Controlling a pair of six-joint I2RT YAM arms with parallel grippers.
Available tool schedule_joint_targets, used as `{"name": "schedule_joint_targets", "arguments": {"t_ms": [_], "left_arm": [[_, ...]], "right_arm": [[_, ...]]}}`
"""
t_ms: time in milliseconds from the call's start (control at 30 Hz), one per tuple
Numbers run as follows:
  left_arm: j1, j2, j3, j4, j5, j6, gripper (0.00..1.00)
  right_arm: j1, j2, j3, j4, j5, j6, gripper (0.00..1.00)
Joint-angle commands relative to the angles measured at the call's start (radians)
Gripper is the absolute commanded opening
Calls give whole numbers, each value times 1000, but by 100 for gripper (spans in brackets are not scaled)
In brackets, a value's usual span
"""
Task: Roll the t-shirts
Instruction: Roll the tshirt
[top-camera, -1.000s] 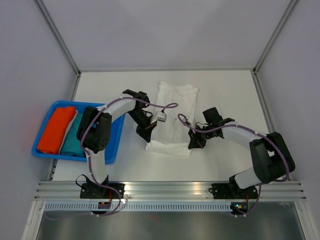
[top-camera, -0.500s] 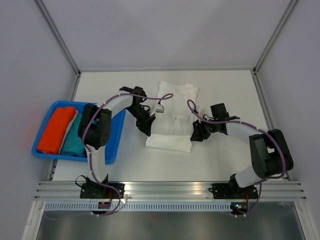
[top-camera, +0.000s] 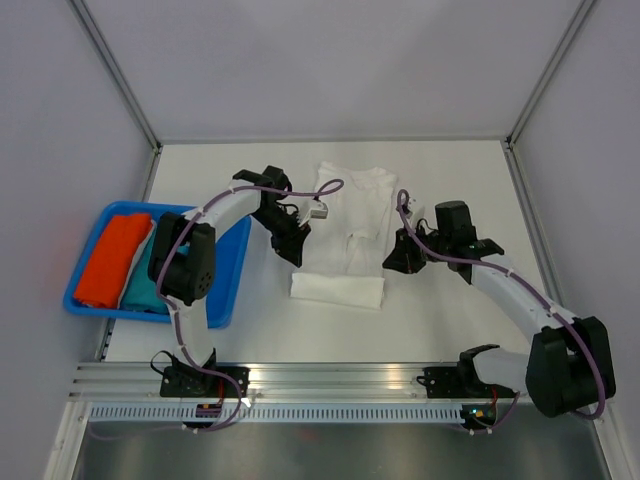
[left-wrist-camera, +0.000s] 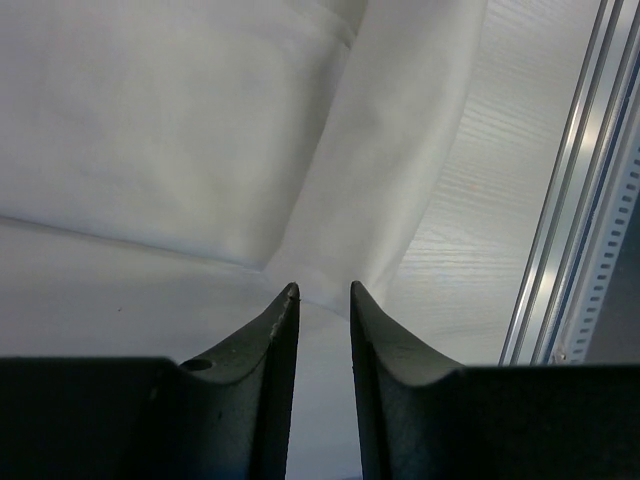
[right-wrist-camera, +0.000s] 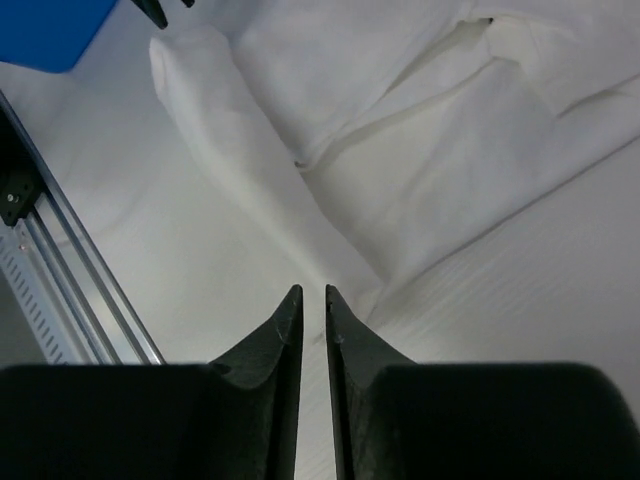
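A white t-shirt (top-camera: 352, 212) lies flat mid-table, its near hem turned over into a thick rolled band (top-camera: 337, 289). My left gripper (top-camera: 295, 258) sits at the shirt's left edge just above that band. In its wrist view the left gripper (left-wrist-camera: 322, 290) is open a little, with nothing between the fingers and cloth (left-wrist-camera: 180, 130) ahead. My right gripper (top-camera: 393, 262) is at the shirt's right edge. Its fingers (right-wrist-camera: 312, 290) stand narrowly parted and empty, just short of the band's end (right-wrist-camera: 230, 130). The orange t-shirt (top-camera: 112, 258) and teal t-shirt (top-camera: 148, 272) lie folded in the tray.
A blue plastic tray (top-camera: 150, 318) sits at the table's left, close beside the left arm. An aluminium rail (top-camera: 340, 378) runs along the near edge and shows in the left wrist view as rail (left-wrist-camera: 580, 200). Grey walls enclose the white table (top-camera: 460, 170).
The left gripper went from shut to open and the right one barely parted, letting go of the hem. They shifted slightly away from the near edge, leaving the hem turned over as a band.
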Motion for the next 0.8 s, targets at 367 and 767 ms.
{"name": "schedule_joint_targets", "arguments": {"t_ms": [367,767], "left_arm": [[-60,-136,-91,27,-27,147,53],[-132,-135,-168,167,-74,161,70]], "right_arm": [[109,-117,-210,301,176,316,88],[171,77,-175,336,62,166,90]]}}
